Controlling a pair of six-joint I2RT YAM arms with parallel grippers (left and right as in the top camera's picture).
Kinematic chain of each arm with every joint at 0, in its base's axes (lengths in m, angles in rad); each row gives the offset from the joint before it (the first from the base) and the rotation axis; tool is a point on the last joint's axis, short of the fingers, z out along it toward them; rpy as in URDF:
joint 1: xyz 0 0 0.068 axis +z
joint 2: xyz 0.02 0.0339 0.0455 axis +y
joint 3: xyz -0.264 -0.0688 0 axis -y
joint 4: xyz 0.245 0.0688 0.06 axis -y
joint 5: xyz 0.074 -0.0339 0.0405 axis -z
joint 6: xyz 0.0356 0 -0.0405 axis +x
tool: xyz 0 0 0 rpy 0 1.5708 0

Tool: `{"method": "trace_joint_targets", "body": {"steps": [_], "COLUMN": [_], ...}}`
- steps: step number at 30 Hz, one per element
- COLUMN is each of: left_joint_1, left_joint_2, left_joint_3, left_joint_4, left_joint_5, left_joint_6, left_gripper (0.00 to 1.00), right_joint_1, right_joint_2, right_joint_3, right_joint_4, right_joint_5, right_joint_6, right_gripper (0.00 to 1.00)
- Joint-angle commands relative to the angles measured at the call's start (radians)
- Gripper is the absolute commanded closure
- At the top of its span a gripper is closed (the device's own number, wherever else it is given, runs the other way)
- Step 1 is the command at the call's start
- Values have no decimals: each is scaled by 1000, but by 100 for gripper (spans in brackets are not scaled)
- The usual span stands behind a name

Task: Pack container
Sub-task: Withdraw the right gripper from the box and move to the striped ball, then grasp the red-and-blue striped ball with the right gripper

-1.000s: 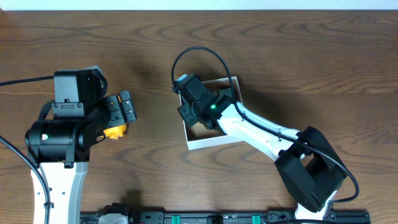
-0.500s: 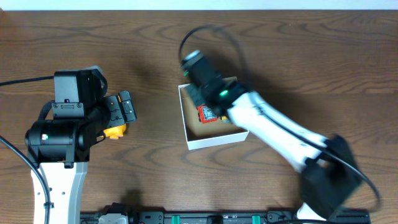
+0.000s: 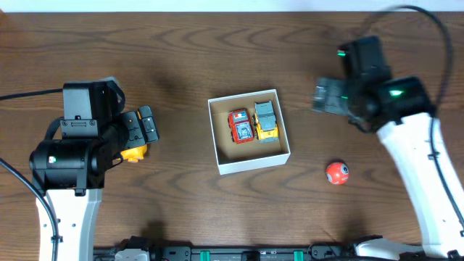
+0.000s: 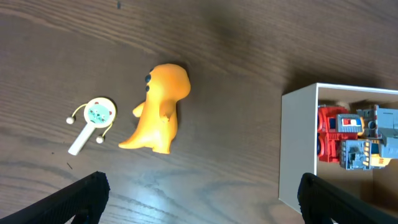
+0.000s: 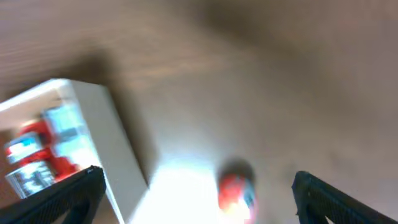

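The container [image 3: 254, 164] sits slightly askew in the middle of the wooden table [image 3: 181, 51], with bare wood along all four white walls. Inside, a red car [image 3: 240, 126] and a yellow-and-grey truck [image 3: 266, 121] lie side by side toward the far wall, leaving brown floor free at the near wall. A red ball [image 3: 336, 172] lies well apart on its right. The left gripper [image 4: 200, 198] hangs spread wide and empty near an orange dinosaur [image 4: 159, 111] and a small white rattle [image 4: 92, 118]; from overhead the arm hides most of both. The right gripper [image 5: 196, 193] is also spread wide and empty, its wrist view badly blurred, fingertips cut off at the frame edge.
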Motion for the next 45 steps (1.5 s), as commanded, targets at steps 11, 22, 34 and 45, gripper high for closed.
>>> {"method": "trace_joint_targets", "body": {"steps": [11,22,34,45], "left_joint_1": [5,5,5,5], "left_joint_2": [4,4,4,4], "left_joint_3": [18,18,18,18], "left_joint_4": [-3,-4,-12,-15], "left_joint_5": [10,10,10,10], "left_joint_6": [-13,-13,-13,-13], "left_gripper": [2,2,2,2], "right_joint_1": [9,9,9,9], "right_joint_2": [-15,-15,-15,-15], "right_joint_3": [-310,-618,-776,-783], "right_joint_4": [-18,220,502,523], "right_joint_5": [-115,-158,-137,-79], "right_joint_6": [294,333,328,328], "right_gripper": [1,1,1,3]}}
